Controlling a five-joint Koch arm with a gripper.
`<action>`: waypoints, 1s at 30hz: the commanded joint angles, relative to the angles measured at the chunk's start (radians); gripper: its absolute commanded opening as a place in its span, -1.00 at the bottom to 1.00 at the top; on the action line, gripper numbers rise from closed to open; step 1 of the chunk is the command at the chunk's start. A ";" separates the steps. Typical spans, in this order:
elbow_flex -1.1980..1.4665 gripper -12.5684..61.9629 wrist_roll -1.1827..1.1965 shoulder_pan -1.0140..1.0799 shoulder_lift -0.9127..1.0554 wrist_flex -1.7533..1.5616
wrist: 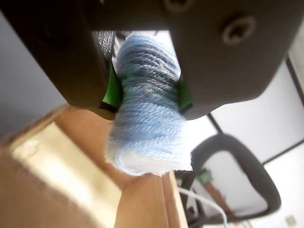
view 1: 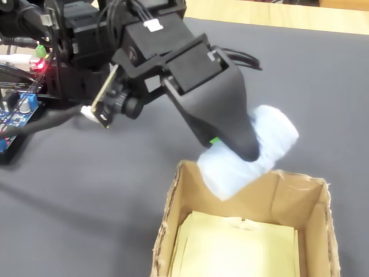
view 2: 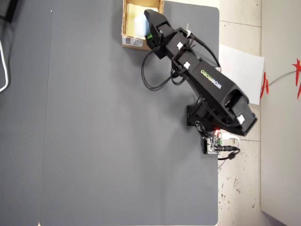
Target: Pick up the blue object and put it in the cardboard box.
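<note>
Hand (wrist: 146,97) pinches fuzzy, seemingly yarn-wrapped blue object (wrist: 148,109) above tan cardboard box (view 1: 173,199).

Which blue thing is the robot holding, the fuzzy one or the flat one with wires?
The fuzzy blue object, squeezed in the gripper above the cardboard box. The flat blue circuit board lies on the table.

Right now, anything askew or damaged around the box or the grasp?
Nothing serious. The blue object sits clamped in the gripper, squeezed at the waist, hanging over the cardboard box. The box's rim looks ragged and slightly bowed in the fixed view. Nothing spilled.
</note>
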 commanded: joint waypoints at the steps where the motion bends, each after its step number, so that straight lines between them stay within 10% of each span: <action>1: -0.098 -0.49 0.040 0.005 -0.005 -0.034; 12: -0.124 0.17 0.299 0.002 -0.029 -0.009; 30: 0.041 0.21 0.574 -0.293 0.158 -0.097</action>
